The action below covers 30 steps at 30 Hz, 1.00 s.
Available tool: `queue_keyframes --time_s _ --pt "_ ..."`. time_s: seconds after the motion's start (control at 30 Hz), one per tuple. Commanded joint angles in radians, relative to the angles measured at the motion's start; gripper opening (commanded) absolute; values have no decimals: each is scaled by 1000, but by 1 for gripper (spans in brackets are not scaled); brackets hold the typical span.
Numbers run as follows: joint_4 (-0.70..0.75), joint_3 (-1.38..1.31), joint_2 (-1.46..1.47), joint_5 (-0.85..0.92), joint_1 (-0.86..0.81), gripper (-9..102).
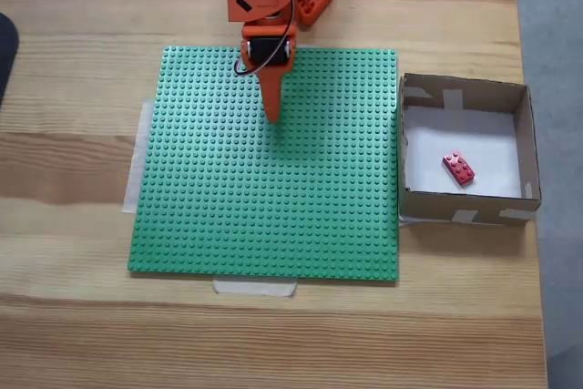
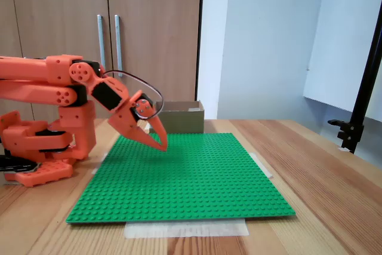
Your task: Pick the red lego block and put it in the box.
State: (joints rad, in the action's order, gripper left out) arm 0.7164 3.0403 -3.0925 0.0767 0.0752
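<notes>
The red lego block (image 1: pixel 458 168) lies studs up on the white floor of the box (image 1: pixel 419 192), just below its middle in a fixed view from above. The box sits on the wooden worktop (image 1: pixel 82 143), just beside the right edge of the green baseplate (image 1: pixel 273 207). The orange gripper (image 1: pixel 271 116) hangs over the baseplate's upper part, well apart from the box, fingers together and holding nothing (image 2: pixel 161 145).
</notes>
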Motion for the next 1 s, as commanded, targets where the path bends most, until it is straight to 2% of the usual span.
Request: queue_keyframes --time_s 0.0,0.97 --pt "-8 14 -23 6 2 -1" --pt "-11 126 -81 5 -5 -1"
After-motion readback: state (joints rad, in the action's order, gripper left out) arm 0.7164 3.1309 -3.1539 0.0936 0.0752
